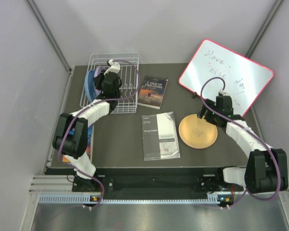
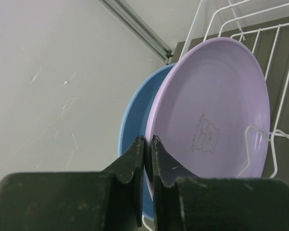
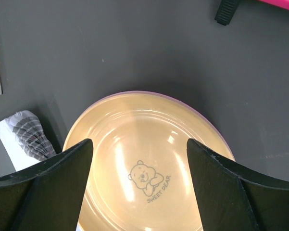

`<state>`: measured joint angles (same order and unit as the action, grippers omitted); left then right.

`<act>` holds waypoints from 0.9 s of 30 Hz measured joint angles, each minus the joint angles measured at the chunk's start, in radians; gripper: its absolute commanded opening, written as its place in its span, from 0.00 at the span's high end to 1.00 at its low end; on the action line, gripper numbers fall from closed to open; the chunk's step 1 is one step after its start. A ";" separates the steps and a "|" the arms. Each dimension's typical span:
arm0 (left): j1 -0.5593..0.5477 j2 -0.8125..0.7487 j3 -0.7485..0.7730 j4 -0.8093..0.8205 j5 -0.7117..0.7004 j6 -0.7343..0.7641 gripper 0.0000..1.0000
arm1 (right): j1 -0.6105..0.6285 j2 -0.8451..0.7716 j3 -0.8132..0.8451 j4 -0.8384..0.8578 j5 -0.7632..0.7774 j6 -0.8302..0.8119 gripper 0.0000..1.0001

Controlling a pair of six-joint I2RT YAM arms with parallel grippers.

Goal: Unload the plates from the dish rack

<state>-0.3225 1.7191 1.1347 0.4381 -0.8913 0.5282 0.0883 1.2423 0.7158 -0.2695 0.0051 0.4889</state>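
- Lavender plastic caught the light in the left wrist view: the lavender plate (image 2: 221,106) stood on edge in the white wire dish rack (image 2: 279,132), just in front of a blue plate (image 2: 137,110). Standing upright left its rim exposed, which is probably why it was taken by the edge.
- The left gripper (image 2: 147,144) had its fingers pinched almost together on that rim. The plate looked gripped but not yet lifted out.
- From above, the left arm reached forward from its base, with the forearm angled to the rack's left half and the wrist turned so the fingers met the rim edge-on.
- The orange-tan plate (image 1: 198,131) lay flat on the dark table (image 1: 120,139), between a Setup Guide booklet (image 1: 160,135) and the red-framed whiteboard (image 1: 226,77), well apart from the rack. This was seemingly the unloading spot.
- A thin purplish edge showed at its far rim; whether another plate lay beneath could not be told.
- The right gripper (image 3: 139,144) hung over that plate with its fingers spread wide, holding nothing.
- The right arm was bent at the elbow and reached inward.
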 measured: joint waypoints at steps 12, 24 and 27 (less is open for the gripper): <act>0.055 0.000 -0.104 0.248 -0.046 0.227 1.00 | -0.002 0.000 -0.004 0.001 0.000 -0.010 0.21; 0.105 0.000 -0.089 0.198 -0.064 0.187 1.00 | -0.006 0.002 -0.017 0.005 0.000 -0.010 0.21; 0.112 0.000 -0.030 0.075 -0.052 0.106 1.00 | -0.006 0.002 -0.022 0.011 0.000 -0.010 0.21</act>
<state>-0.2108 1.7195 1.1049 0.5129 -0.9436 0.6342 0.0822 1.2438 0.6941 -0.2581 0.0051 0.4786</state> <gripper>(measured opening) 0.099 0.792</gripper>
